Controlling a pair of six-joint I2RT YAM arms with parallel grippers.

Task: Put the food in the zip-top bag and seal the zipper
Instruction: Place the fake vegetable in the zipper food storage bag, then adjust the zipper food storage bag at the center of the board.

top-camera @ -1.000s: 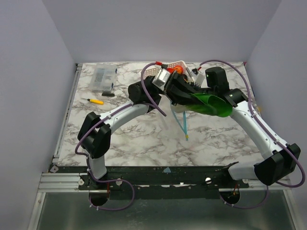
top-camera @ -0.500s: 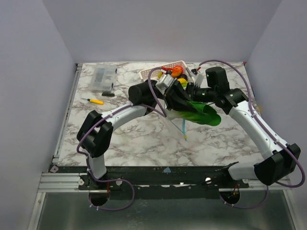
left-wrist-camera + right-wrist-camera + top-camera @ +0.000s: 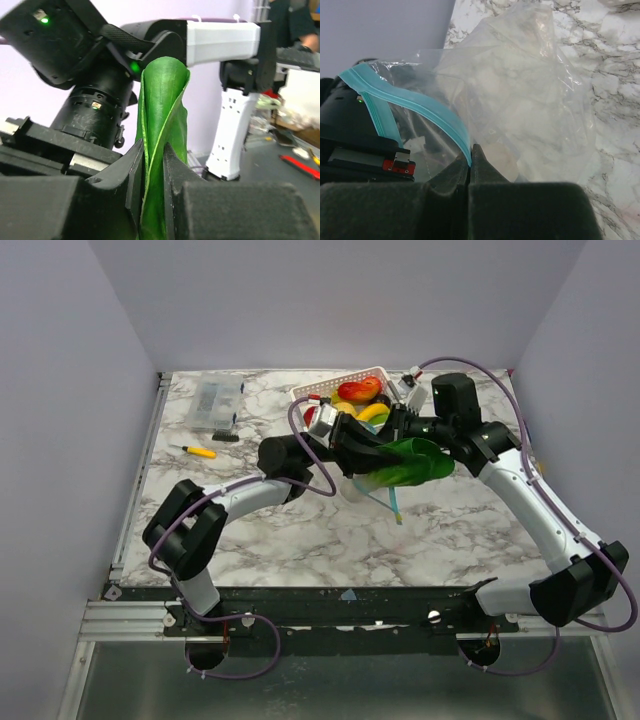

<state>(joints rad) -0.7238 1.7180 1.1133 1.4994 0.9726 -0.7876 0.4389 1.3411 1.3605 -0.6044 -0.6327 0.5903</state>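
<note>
A green leek (image 3: pixel 162 100) is pinched between the fingers of the left tool (image 3: pixel 152 150), which is clenched tight on it. The leek sticks out past the fingertips. The zipper (image 3: pixel 420 107), a thin blue-green strip, is gripped by the right tool (image 3: pixel 470 160), with the jaws pressed together on it. The clear zip-top bag (image 3: pixel 530 100) is spread out ahead of that tool, with the marble surface (image 3: pixel 300 530) seen beyond it. Just behind both tools, a white basket (image 3: pixel 330 387) is seen with red, orange and yellow food (image 3: pixel 358 390) inside.

One zip-top bag (image 3: pixel 520 100), one leek (image 3: pixel 162 125), one basket (image 3: pixel 322 388), one clear box (image 3: pixel 217 403), one screwdriver (image 3: pixel 202 451)
</note>
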